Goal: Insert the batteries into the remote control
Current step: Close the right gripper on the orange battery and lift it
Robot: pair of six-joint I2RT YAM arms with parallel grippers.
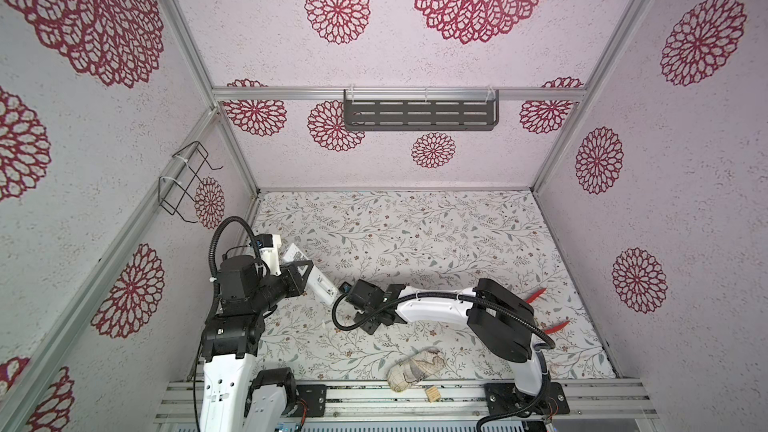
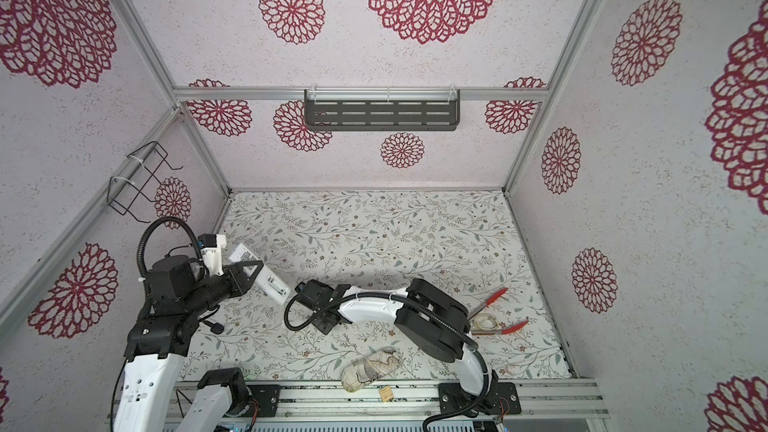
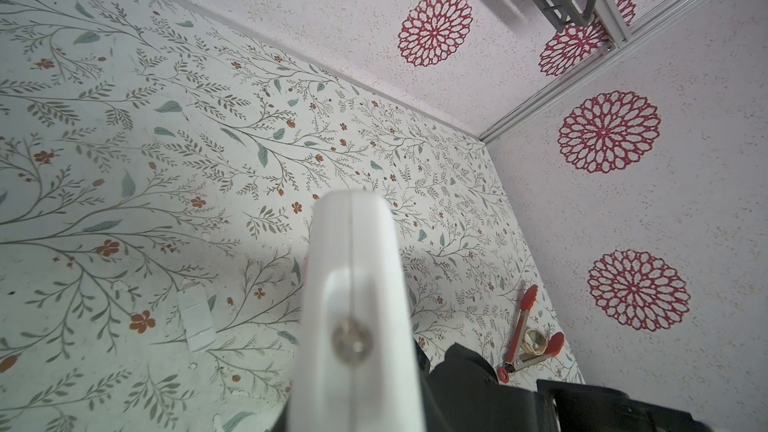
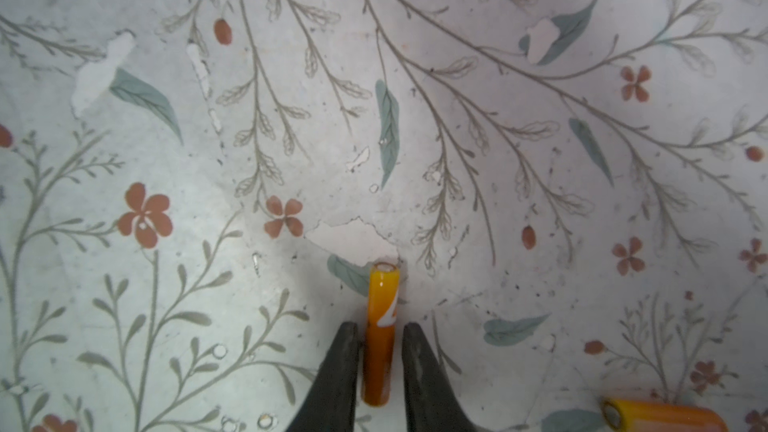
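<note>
A beige patterned cloth bundle (image 1: 417,367) lies at the near edge of the floral desk (image 1: 415,243). Further in, left of centre, the right tool (image 4: 380,330) points down at the surface. Its two dark fingers (image 4: 340,367) stand narrowly apart on either side of one orange battery (image 4: 383,292), which lies flat on the desk; whether they pinch it cannot be told. A second battery (image 4: 665,416) lies on the desk near it. Just beyond, toward the left edge, the left tool (image 1: 304,270) is clamped across the middle of the white remote control (image 1: 322,282). It holds the remote tilted above the desk, with the lower end close to the right arm's wrist. Red-tipped tongs (image 2: 498,295) lie near the right edge
</note>
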